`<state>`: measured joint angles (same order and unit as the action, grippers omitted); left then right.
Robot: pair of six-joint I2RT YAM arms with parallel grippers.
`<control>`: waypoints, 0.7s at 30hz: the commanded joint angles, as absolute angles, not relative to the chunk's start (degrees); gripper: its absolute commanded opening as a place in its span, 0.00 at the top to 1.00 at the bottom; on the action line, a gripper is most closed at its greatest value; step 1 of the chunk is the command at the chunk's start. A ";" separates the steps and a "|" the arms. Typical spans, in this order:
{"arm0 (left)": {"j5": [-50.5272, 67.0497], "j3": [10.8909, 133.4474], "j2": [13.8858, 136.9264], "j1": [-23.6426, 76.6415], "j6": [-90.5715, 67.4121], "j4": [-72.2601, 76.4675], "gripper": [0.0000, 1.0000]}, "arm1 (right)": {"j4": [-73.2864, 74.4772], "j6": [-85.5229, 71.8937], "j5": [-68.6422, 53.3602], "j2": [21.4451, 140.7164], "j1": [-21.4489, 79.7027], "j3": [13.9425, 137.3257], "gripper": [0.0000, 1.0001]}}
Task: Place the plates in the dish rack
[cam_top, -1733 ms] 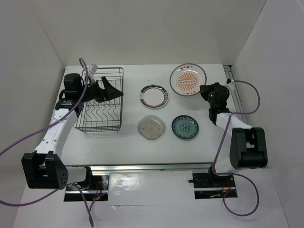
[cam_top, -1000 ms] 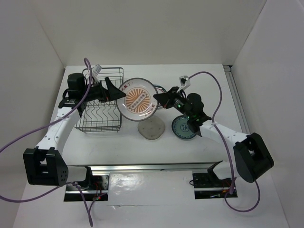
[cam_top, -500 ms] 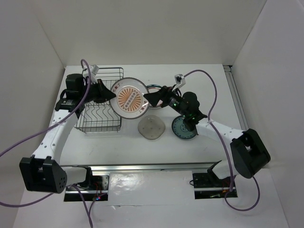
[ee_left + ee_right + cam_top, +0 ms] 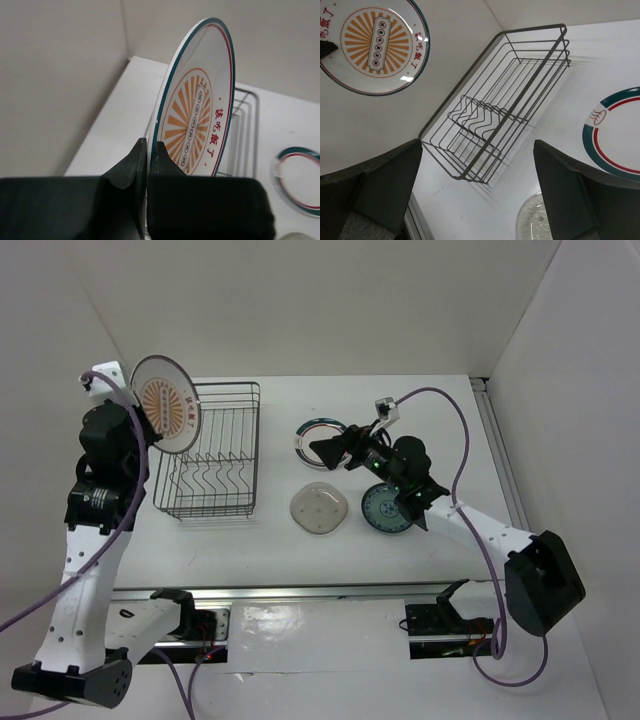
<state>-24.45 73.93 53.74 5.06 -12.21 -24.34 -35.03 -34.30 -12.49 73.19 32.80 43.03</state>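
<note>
My left gripper (image 4: 147,430) is shut on the lower rim of the orange sunburst plate (image 4: 167,403), holding it on edge in the air above the left end of the black wire dish rack (image 4: 256,445). In the left wrist view both fingers pinch the plate (image 4: 200,115) at its rim, gripper (image 4: 148,147). My right gripper (image 4: 320,448) is open and empty over the white dark-rimmed plate (image 4: 318,427), which it partly hides. The translucent plate (image 4: 320,509) and the teal plate (image 4: 383,512) lie flat on the table. The right wrist view shows the rack (image 4: 505,110) between its spread fingers (image 4: 390,185).
White walls close in the table on the left, back and right. The left wall stands close behind the raised plate. The right forearm crosses above the teal plate. A purple cable (image 4: 440,400) loops over the right arm.
The sunburst plate passed from the right gripper to the left one. The left arm swung it up and left, over the rack's left end. The right gripper opened and stayed near the middle.
</note>
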 commanded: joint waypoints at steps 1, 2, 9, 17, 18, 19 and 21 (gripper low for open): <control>-36.19 71.91 54.05 5.19 -5.29 -22.51 1.00 | -32.26 -32.17 -13.62 70.85 32.61 42.54 0.01; -36.73 70.24 53.10 5.19 -3.62 -20.76 1.00 | -31.73 -32.17 -14.32 70.84 32.61 42.54 0.01; -42.09 61.19 52.65 8.08 9.22 -9.24 1.00 | -31.72 -32.70 -14.85 68.12 32.61 41.31 0.01; -42.28 56.26 54.84 9.49 11.69 -3.71 1.00 | -30.41 -32.17 -17.31 65.92 30.24 39.64 0.01; -42.28 55.55 54.84 9.49 11.69 -3.69 1.00 | -30.41 -32.17 -17.31 65.92 30.23 39.12 0.01; -42.28 54.15 55.37 9.49 11.17 -2.56 1.00 | -30.93 -32.78 -18.01 65.40 29.54 39.11 0.01; -42.28 53.62 55.37 9.49 10.29 -2.55 1.00 | -31.55 -32.78 -18.54 65.39 29.00 38.58 0.01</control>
